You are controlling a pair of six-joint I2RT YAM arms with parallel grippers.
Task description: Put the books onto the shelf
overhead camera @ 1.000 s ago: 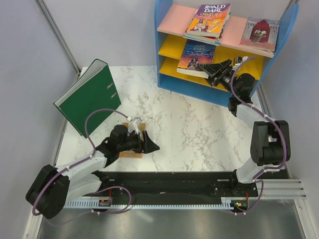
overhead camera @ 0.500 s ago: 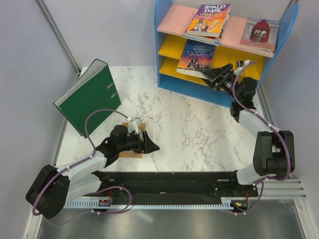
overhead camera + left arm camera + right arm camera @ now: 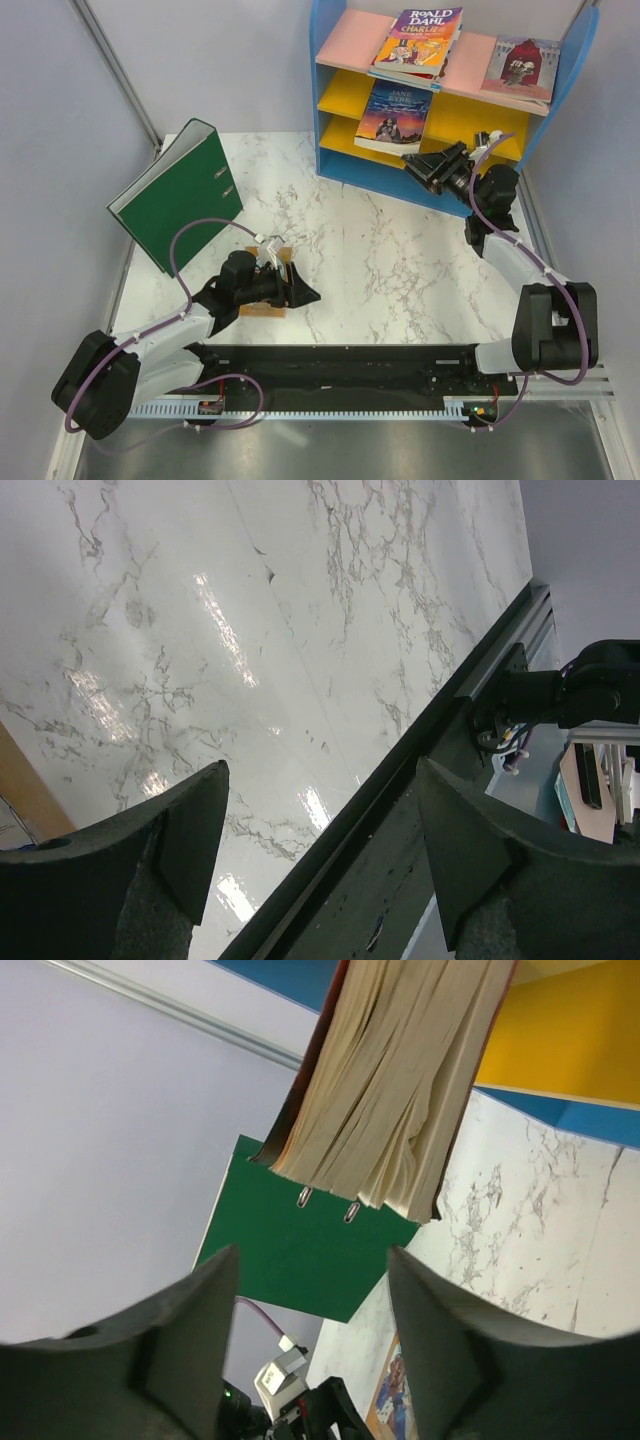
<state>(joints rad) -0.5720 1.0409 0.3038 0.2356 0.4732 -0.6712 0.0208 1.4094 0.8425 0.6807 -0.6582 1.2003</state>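
Standing between books, by the look of it: poising the right gripper (image 3: 416, 168), jaws apart and empty, just beside the dark blue Jane Eyre paperback (image 3: 393, 112) on the blue-framed shelf (image 3: 322, 60). Hovering the left gripper (image 3: 305, 295), jaws spread on nothing, over the small tan-orange paperback (image 3: 284, 257) on the white marble bench (image 3: 380, 260). Probably needing next a closing of the right gripper. Counting five books: three covers showing shelved, one seemingly under the purple Roald Dahl paperback (image 3: 420, 35), one on the bench; one shelf; one green ring binder (image 3: 180, 195).
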